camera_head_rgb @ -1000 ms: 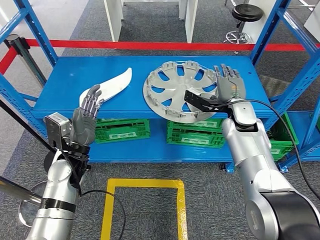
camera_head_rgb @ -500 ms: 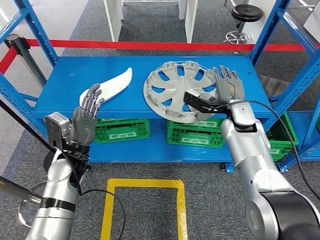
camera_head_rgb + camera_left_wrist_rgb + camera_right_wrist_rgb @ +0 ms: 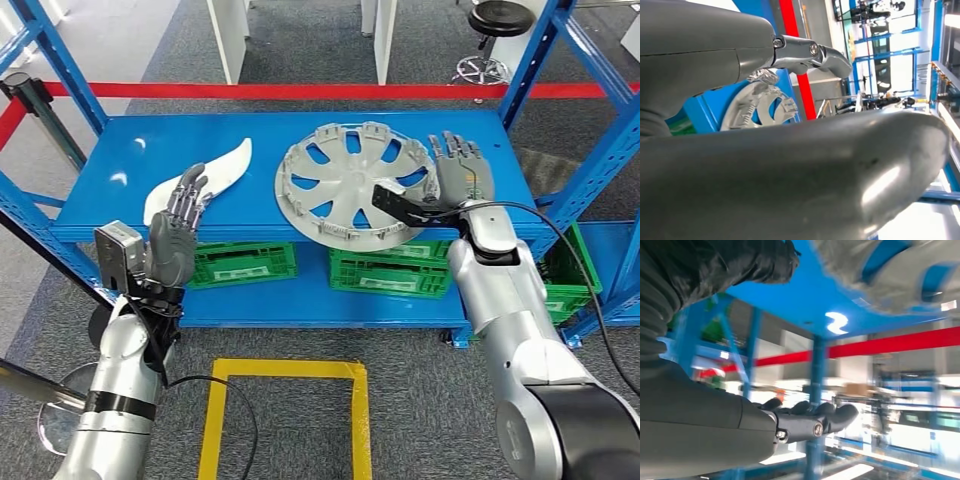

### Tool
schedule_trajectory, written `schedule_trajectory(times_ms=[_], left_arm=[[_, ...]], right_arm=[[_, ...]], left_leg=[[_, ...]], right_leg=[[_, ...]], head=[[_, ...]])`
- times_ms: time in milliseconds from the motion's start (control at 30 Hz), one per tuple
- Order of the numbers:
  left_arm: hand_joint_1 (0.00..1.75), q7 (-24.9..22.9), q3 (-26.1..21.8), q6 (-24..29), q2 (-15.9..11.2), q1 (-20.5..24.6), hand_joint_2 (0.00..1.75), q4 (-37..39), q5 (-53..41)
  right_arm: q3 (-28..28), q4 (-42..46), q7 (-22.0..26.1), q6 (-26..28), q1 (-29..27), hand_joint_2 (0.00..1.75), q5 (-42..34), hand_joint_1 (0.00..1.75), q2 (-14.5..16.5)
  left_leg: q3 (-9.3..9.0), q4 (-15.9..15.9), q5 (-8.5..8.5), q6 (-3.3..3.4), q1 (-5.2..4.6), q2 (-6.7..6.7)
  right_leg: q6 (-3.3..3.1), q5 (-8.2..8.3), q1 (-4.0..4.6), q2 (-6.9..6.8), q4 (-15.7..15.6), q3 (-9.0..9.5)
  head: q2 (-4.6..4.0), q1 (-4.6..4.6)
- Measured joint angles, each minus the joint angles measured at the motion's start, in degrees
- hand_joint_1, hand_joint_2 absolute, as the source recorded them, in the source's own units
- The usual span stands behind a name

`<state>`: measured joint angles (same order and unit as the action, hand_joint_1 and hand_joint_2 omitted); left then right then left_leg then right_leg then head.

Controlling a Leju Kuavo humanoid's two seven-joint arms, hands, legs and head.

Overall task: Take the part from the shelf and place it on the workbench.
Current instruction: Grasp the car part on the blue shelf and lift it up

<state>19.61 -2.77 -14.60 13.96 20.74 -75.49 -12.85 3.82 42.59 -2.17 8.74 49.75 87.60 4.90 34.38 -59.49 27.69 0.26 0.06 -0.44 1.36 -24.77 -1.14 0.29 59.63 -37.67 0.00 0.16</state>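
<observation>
1. Blue metal shelf [image 3: 136, 170] standing on grey carpet, with a red barrier tape [image 3: 302, 91] stretched behind it and a yellow floor marking [image 3: 219, 375] in front of the robot.
2. Silver hubcap [image 3: 343, 180] lies flat on the shelf's upper deck, right of centre, its near edge sticking out a bit past the front lip. It also peeks into the left wrist view [image 3: 753, 107].
3. Right hand [image 3: 453, 175] is up at the hubcap's right rim, fingers [image 3: 460, 150] spread and pointing away over the shelf, thumb [image 3: 400, 205] reaching across the rim from the front. Can't really tell if it's touching the hubcap, but it isn't clamped around it.
4. White curved trim piece [image 3: 211, 172] lies on the same deck to the left, well apart from the hubcap.
5. Left hand [image 3: 175, 235] hangs in front of the shelf edge near that white piece, fingers loosely extended, holding nothing.
6. Green crates [image 3: 234, 262] sit on the lower deck under the parts, another one [image 3: 377, 272] below the hubcap.
7. Black stool [image 3: 494, 25] stands on the carpet behind the tape, far right.
</observation>
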Motion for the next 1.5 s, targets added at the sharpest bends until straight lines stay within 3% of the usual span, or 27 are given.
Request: schedule_trajectory(times_ms=[133, 267, 333, 400, 467, 600, 667, 733, 767, 800, 867, 933, 1000, 1100, 1267, 1500], left_arm=[[0.0, 0.04, -0.05, 0.0, -0.01, 0.27, 0.0, -0.02, 0.02], [0.0, 0.04, -0.05, 0.0, -0.01, 0.25, 0.0, -0.02, 0.01], [0.0, 0.04, -0.06, 0.0, -0.03, 0.17, 0.0, -0.02, -0.01], [0.0, 0.09, -0.08, 0.0, -0.08, 0.08, 0.0, 0.0, -0.03], [0.0, 0.2, -0.09, 0.0, -0.09, 0.12, 0.0, 0.0, -0.04], [0.0, 0.4, -0.13, -0.04, 0.09, 0.39, 0.0, -0.02, -0.02], [0.0, 0.46, -0.16, -0.07, 0.22, 0.41, 0.0, 0.01, 0.01], [0.0, 0.45, -0.19, -0.05, 0.3, 0.35, 0.0, 0.15, 0.02], [0.0, 0.42, -0.2, -0.02, 0.32, 0.3, 0.0, 0.22, 0.02], [0.0, 0.4, -0.21, 0.05, 0.34, 0.29, 0.0, 0.28, 0.02], [0.0, 0.37, -0.27, 0.23, 0.4, 0.31, 0.0, 0.31, 0.02], [0.0, 0.36, -0.38, 0.44, 0.43, 0.38, 0.0, 0.38, 0.04], [0.0, 0.38, -0.68, 0.61, 0.4, 0.33, 0.0, 0.49, 0.11], [0.0, 0.5, -1.31, 0.69, 0.32, -0.18, 0.0, 0.56, 0.09], [0.0, 0.98, -1.84, 0.68, -0.22, -1.96, 0.0, 0.55, -1.37], [0.0, 1.69, -2.81, -0.27, -0.97, -4.87, 0.0, 0.32, -0.49]], right_arm=[[0.04, -0.03, 0.07, 0.11, 0.13, 1.75, 0.0, 0.0, -0.02], [0.04, -0.07, 0.09, 0.1, 0.12, 1.75, 0.0, 0.0, -0.02], [0.04, -0.18, 0.09, 0.1, 0.07, 1.75, 0.0, 0.0, -0.03], [0.05, -0.35, 0.08, 0.19, 0.08, 1.75, 0.01, 0.0, -0.03], [0.07, -0.5, 0.08, 0.33, 0.08, 1.75, 0.01, 0.0, -0.02], [0.07, -0.53, 0.08, 0.53, 0.12, 1.75, 0.0, 0.0, -0.05], [0.07, -0.63, 0.08, 0.6, 0.17, 1.75, 0.0, 0.0, -0.07], [0.08, -0.87, 0.08, 0.6, -0.11, 1.75, 0.0, 0.0, -0.07], [0.08, -1.02, 0.09, 0.55, -0.3, 1.75, 0.0, 0.0, -0.07], [0.09, -1.14, 0.18, 0.45, -0.4, 1.75, 0.0, 0.0, -0.07], [0.11, -1.31, 0.72, 0.13, -0.36, 1.75, 0.0, 0.0, -0.06], [0.44, -1.55, 1.49, 0.06, -0.26, 1.75, 0.0, 0.0, 0.15], [1.08, -1.75, 1.98, 0.31, -0.67, 1.75, 0.0, 0.0, 0.72], [2.44, -1.21, 2.62, 0.39, -2.24, 1.75, 0.0, 0.0, 1.69], [6.71, 1.28, 4.02, -0.32, -6.12, 1.75, 0.0, 0.0, 2.49], [11.03, 4.49, 5.91, -0.22, -9.59, 1.75, -0.49, 0.0, 2.55]], left_leg=[[3.32, -7.31, 3.38, -0.93, 0.16, 0.06], [4.28, -9.06, 4.0, -1.0, 0.2, 0.06], [6.58, -12.27, 4.24, -1.0, 0.23, 0.06], [6.41, -7.9, -0.91, -0.05, -0.08, 0.03], [4.24, -0.7, -5.64, 1.1, -0.56, 0.03], [3.0, 1.65, -4.61, 1.77, -0.21, 0.15], [2.39, 2.12, -4.52, 2.01, 0.03, 0.2], [2.16, 2.08, -4.26, 2.24, 0.05, 0.19], [2.06, 2.01, -4.08, 2.26, 0.05, 0.14], [1.94, 1.88, -3.85, 2.2, 0.05, 0.07], [1.56, 1.39, -3.14, 1.88, 0.07, -0.09], [1.58, 0.77, -2.46, 1.39, -0.08, -0.18], [1.86, 0.37, -2.25, 1.22, -0.28, -0.2], [1.73, 0.49, -2.32, 1.58, -0.31, -0.1], [1.37, 1.14, -2.37, 1.48, -0.29, -0.02], [1.33, 1.36, -2.38, 0.42, -0.23, -0.02]], right_leg=[[-0.94, -0.51, -0.3, 0.04, -0.16, 0.82], [-1.02, -0.58, -0.28, 0.05, -0.16, 0.89], [-1.15, -0.82, -0.21, 0.09, -0.15, 1.13], [-1.05, -1.75, 0.04, 0.2, -0.29, 2.33], [-0.55, -2.4, 0.18, 0.3, -0.53, 3.12], [0.55, -3.37, 0.31, 0.1, 0.34, 2.1], [0.87, -5.77, 0.32, 0.03, 5.83, -0.8], [1.16, -7.81, 0.28, 0.02, 13.14, -5.13], [1.26, -7.56, 0.26, 0.01, 14.89, -6.61], [1.31, -6.18, 0.24, 0.0, 14.44, -7.03], [1.16, -1.44, 0.24, -0.12, 7.82, -4.87], [0.78, 1.02, 0.4, -0.24, 1.6, -1.79], [0.54, 0.8, 0.49, -0.15, -0.13, -0.61], [0.46, 0.68, 0.47, 0.23, -0.46, -0.55], [0.0, 0.44, 0.55, 0.38, -0.44, -0.56], [-0.28, 0.41, 0.6, 0.32, -0.39, -0.55]], head=[[0.0, -0.65], [0.0, -0.72], [0.0, -0.78], [0.0, -0.77], [0.0, -0.84], [0.0, -0.8], [0.0, -0.53], [0.0, -0.35], [0.0, -0.3], [0.0, -0.27], [0.0, -0.21], [0.0, -0.15], [0.0, -0.13], [0.0, -0.23], [0.0, -0.27], [0.0, -0.22]])
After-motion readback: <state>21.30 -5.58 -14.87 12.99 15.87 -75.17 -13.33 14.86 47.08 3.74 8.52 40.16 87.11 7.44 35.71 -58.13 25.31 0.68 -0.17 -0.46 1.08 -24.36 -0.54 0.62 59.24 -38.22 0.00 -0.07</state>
